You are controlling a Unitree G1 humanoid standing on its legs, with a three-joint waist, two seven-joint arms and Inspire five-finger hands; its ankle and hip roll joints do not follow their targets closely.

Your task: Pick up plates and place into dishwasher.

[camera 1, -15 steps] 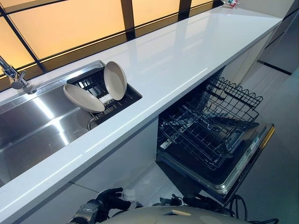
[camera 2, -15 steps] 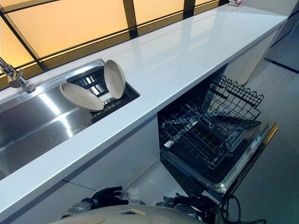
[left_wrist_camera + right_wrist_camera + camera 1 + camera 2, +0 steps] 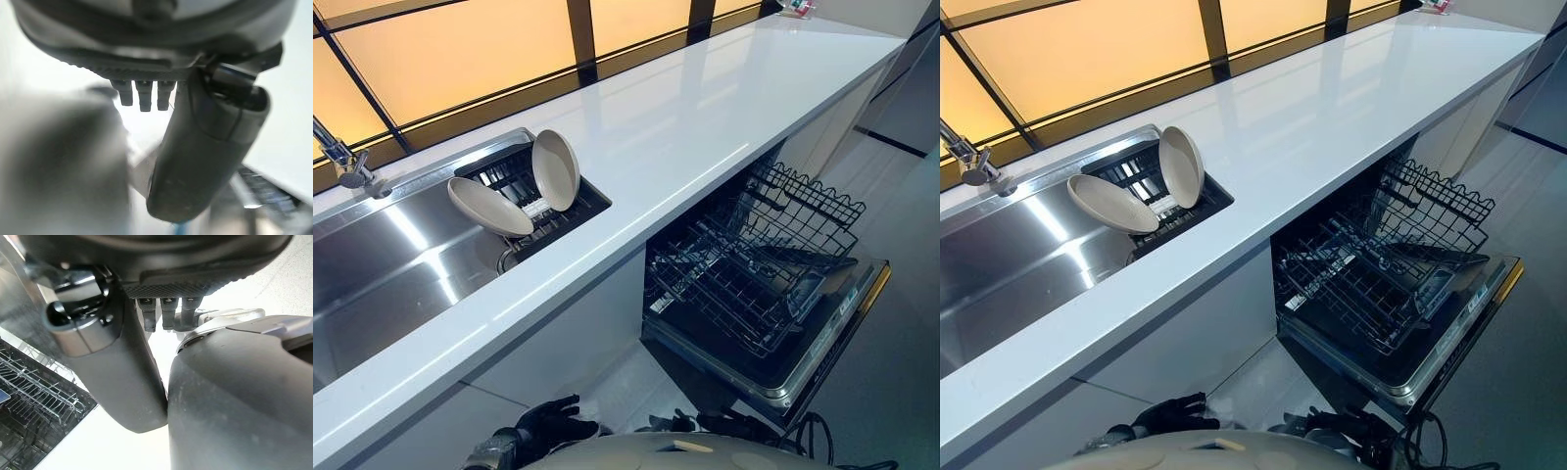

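Plates: you have two plates, both in the drainer (image 3: 585, 203) at the right end of the sink (image 3: 382, 274). Neither hand holds one.
Left plate (image 3: 489, 207): it leans far over toward the sink's basin, with its lower edge in the drainer.
Right plate (image 3: 555, 169): it stands nearly upright on edge just beside the first, toward the sink's back edge.
Left hand (image 3: 553, 423): it hangs low in front of the counter (image 3: 705, 108), below its front edge and well apart from the plates. Its fingers are relaxed and slightly spread, and it grips nothing.
Right hand (image 3: 195, 279): it is low near the dishwasher (image 3: 783, 377). Its thumb is straight and its fingers are loose, with nothing in its grasp.
Dishwasher: you see the door folded down under the counter's front edge and the rack (image 3: 734, 284) pulled out over it.
Tap (image 3: 342, 162): it stands behind the sink's back edge.
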